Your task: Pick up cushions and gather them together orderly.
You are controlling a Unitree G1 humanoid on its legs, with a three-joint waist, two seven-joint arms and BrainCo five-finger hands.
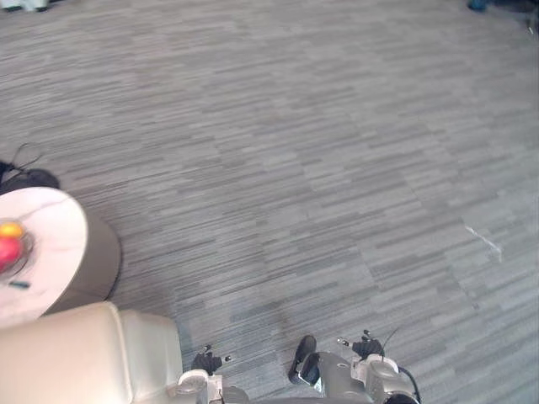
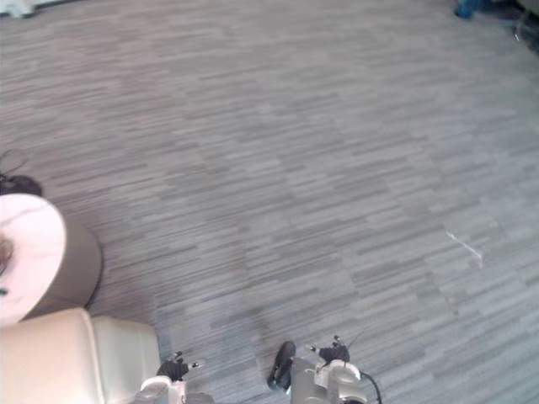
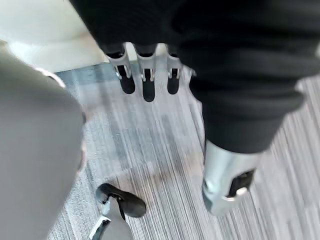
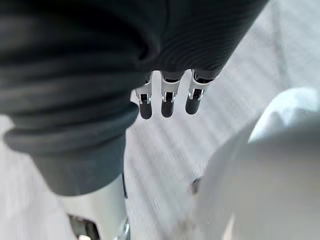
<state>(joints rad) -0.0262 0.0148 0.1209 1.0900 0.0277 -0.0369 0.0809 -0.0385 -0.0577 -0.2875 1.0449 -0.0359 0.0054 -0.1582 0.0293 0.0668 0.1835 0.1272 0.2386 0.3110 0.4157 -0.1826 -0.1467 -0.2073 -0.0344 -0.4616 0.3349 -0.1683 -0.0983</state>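
Grey striped carpet [image 1: 320, 168] spreads ahead of me, and I can make out no loose cushion on it. A cream padded piece [image 1: 76, 353], the corner of a seat by its look, sits at the lower left; it also appears past my left hand as the cream padded piece [image 3: 45, 30]. My left hand [image 3: 145, 75] hangs over the carpet beside it, fingers straight, thumb apart, holding nothing. My right hand [image 4: 167, 97] also hangs above the carpet with straight fingers and nothing in it.
A round white-topped table [image 1: 59, 261] stands at the left next to the cream seat, with red and yellow fruit [image 1: 10, 240] on it. A dark object [image 1: 25, 178] lies on the floor behind the table. A blue thing [image 2: 467, 8] sits at the far right.
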